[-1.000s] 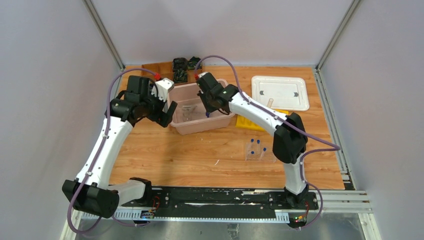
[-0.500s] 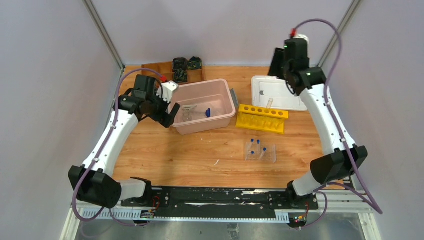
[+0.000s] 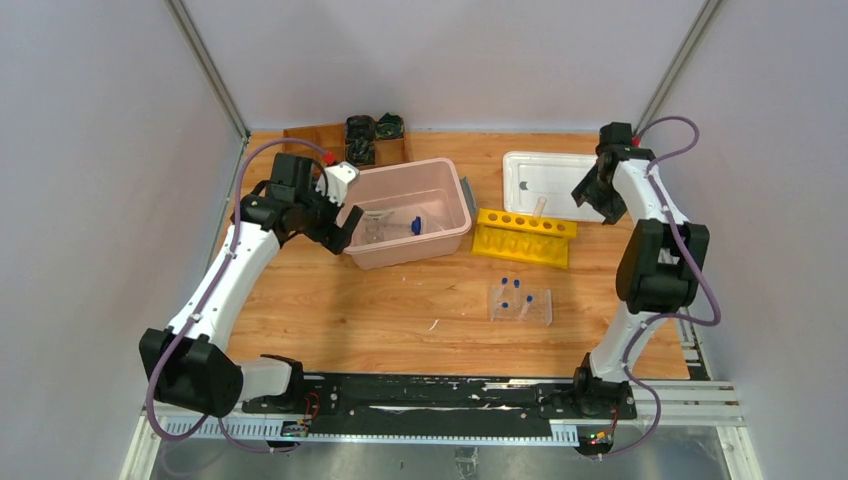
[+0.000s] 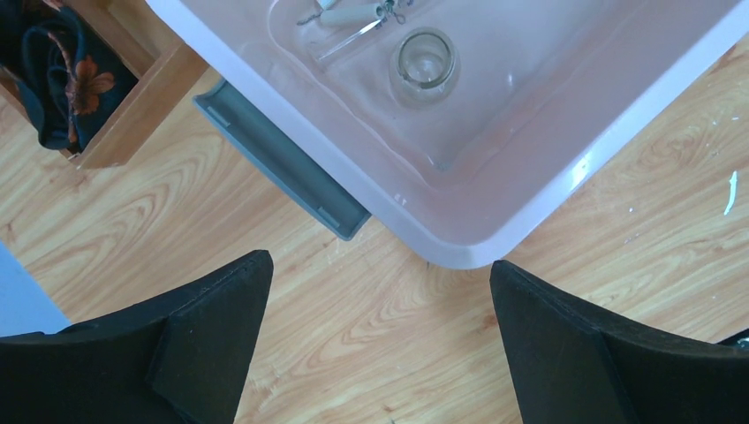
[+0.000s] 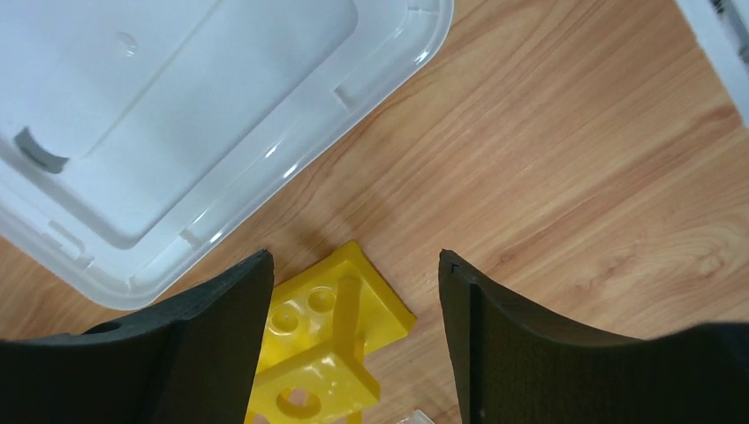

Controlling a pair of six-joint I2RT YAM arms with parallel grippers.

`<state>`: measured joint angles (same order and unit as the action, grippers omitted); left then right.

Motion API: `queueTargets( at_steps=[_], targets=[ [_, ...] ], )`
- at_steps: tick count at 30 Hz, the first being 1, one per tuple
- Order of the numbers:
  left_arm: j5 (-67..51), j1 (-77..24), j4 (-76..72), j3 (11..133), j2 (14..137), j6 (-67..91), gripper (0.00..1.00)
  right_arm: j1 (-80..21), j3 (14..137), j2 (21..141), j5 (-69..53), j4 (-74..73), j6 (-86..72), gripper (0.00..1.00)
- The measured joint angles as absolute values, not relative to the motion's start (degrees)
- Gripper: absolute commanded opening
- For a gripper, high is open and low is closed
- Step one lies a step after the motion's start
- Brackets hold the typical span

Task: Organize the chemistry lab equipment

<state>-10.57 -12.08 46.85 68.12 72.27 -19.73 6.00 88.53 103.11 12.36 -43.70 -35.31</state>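
Note:
A small clear beaker (image 4: pixel 426 62) and a white wire triangle (image 4: pixel 349 13) lie inside the pink bin (image 3: pixel 455 200), along with a blue-tipped rod (image 3: pixel 416 226). My left gripper (image 4: pixel 378 265) hangs open over bare wood just outside the bin's near-left corner, holding nothing. The yellow holed tube rack (image 3: pixel 523 238) stands right of the bin with one clear tube (image 3: pixel 539 207) upright in it. My right gripper (image 5: pixel 353 261) is open above the rack's right end (image 5: pixel 327 353), empty. A clear rectangular tray (image 3: pixel 521 303) with blue-capped tubes sits in front of the rack.
The bin's white lid (image 3: pixel 558 185) lies flat at the back right, beside my right gripper (image 3: pixel 592 195). A brown compartment box (image 3: pixel 345 138) with dark items stands behind the bin. A grey latch (image 4: pixel 283 163) sticks out from the bin's side.
My right arm left the pink bin, swung to the back right and came down over the rack's right end, its jaws opening. The blue-tipped rod stays in the bin. The left arm barely moved.

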Motion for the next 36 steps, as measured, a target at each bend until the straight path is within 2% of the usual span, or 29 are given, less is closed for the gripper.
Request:
queueTargets(
  at_steps=[5,9,20,28,34,36],
  targets=[
    [-11.6,-12.1,45.5,67.9,72.3,-18.6,1.00,5.9,90.6,110.6,11.7,-44.8,-39.8,0.61],
    [-13.0,-12.1,45.0,67.9,72.3,-18.5,1.00,5.9,92.9,115.7,11.3,-44.8,-42.8,0.58],
    [-16.2,-12.1,46.9,70.1,73.7,-19.5,1.00,5.9,94.1,119.2,12.2,-43.5,-46.6,0.42],
    [-17.7,-12.1,47.8,71.4,74.0,-18.8,1.00,5.9,88.9,118.3,12.2,-37.3,-48.5,0.26],
    [-19.2,-12.1,48.7,72.1,75.6,-17.4,0.97,5.9,84.4,115.2,13.3,-34.7,-50.8,0.00],
    [-19.3,-12.1,48.9,72.1,76.5,-17.5,0.97,5.9,83.5,114.0,13.6,-33.8,-52.0,0.00]
  ],
)
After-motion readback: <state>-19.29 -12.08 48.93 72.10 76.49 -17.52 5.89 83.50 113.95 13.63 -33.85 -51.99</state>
